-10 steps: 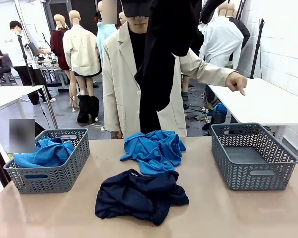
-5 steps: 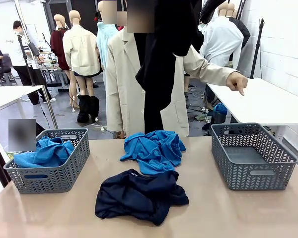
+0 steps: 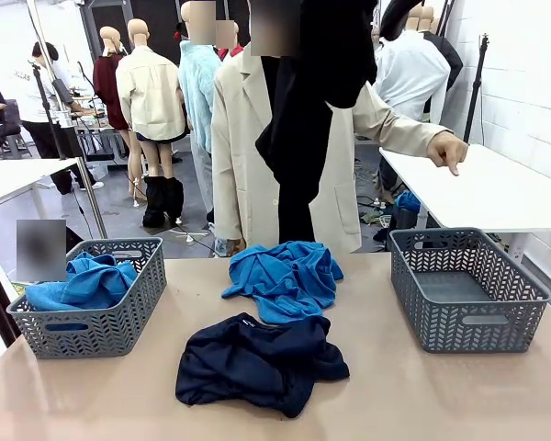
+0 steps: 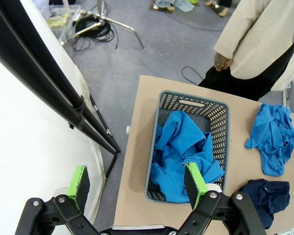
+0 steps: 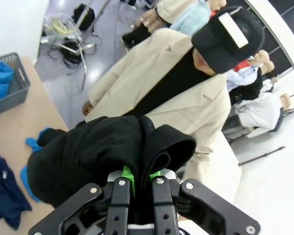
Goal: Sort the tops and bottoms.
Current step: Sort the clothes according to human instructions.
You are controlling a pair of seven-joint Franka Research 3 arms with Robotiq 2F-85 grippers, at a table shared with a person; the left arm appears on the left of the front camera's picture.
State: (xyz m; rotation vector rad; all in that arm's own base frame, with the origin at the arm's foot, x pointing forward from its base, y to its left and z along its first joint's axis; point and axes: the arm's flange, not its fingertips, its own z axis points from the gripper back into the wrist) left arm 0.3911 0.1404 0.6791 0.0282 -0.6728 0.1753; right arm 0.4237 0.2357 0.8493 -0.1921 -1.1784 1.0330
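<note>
Left wrist view: left hand [image 4: 137, 180] open above the left basket [image 4: 193, 103]; right hand [image 5: 141, 175] gripping the black garment [image 5: 103, 156].
The left hand is spread wide and holds nothing; right below it, between its green pads, the basket contains one bright blue garment [image 4: 181, 147]. Farther to the right of this hand, the second blue garment [image 4: 272, 137] and the dark navy garment [image 4: 259, 193] lie on the counter [image 4: 142, 127], close to each other. The right hand is squeezed shut on the black garment, which hangs down from it in front of a person in a beige coat [image 5: 196, 112]. Lower, to the right of that cloth, the right basket [image 3: 464, 322] stands on the counter.
</note>
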